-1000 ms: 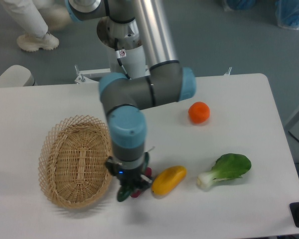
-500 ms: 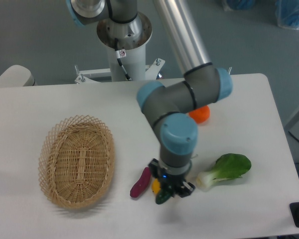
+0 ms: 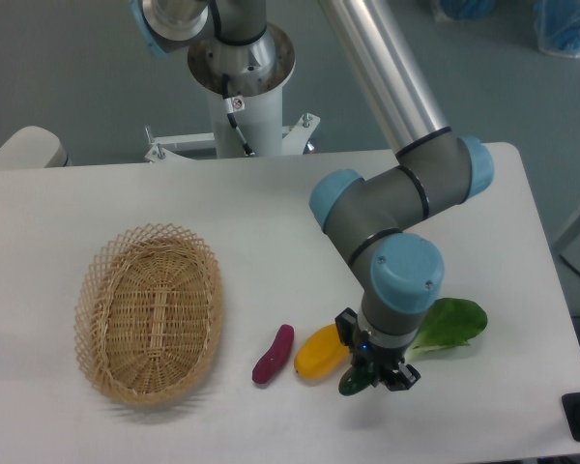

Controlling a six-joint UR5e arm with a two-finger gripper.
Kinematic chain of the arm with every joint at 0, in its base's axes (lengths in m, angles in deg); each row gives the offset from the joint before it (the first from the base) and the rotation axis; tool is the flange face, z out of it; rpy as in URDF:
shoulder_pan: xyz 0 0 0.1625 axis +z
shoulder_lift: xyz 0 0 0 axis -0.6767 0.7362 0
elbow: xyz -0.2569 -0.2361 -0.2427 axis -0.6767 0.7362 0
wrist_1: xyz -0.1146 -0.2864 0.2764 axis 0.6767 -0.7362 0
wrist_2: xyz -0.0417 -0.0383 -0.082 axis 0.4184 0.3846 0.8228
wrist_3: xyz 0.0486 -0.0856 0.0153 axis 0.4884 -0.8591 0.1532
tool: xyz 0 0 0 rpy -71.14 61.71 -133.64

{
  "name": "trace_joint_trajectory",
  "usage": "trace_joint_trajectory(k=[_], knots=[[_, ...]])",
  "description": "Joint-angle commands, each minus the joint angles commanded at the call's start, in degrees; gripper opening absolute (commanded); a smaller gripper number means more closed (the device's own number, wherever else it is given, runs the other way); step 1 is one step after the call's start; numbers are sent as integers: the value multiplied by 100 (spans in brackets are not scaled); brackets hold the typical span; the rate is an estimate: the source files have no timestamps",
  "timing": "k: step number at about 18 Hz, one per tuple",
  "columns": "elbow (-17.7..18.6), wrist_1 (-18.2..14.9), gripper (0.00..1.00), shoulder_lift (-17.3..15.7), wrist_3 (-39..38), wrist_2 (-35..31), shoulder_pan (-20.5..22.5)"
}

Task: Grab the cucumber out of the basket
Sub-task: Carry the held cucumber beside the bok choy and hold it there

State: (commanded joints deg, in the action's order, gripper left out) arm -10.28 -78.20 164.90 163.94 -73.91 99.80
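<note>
Claw (image 3: 375, 375) now well away from the basket (image 3: 95, 295), shifted across the counter (image 3: 126, 203) vs 0.5 s and 1 s ago; was right at basket edge, now far side of the yellow veg (image 3: 320, 351). Clenched on the cucumber (image 3: 355, 382): dark green end pokes out just below-left of the fingers, rest hidden by wrist. Looks carried low, but clear of the counter.

Meaning for task: pick effectively done, cucumber out of basket and in grip. Remaining step likely just hold or set down, judgement only.

Basket: far to image-left of claw, nothing visible inside, bare weave only.

Other bits: purple piece (image 3: 273, 354) lying between basket and claw, beyond the yellow veg. Bok choy (image 3: 451, 322) right behind claw, partly blocked by wrist. Orange no longer visible, prob. hidden by arm.
</note>
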Motion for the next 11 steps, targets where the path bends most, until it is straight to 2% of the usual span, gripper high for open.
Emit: trace_joint_trajectory(k=[2, 11], knots=[[-1, 8, 22, 9, 19, -186, -53], [70, 52, 23, -17, 54, -125, -44]])
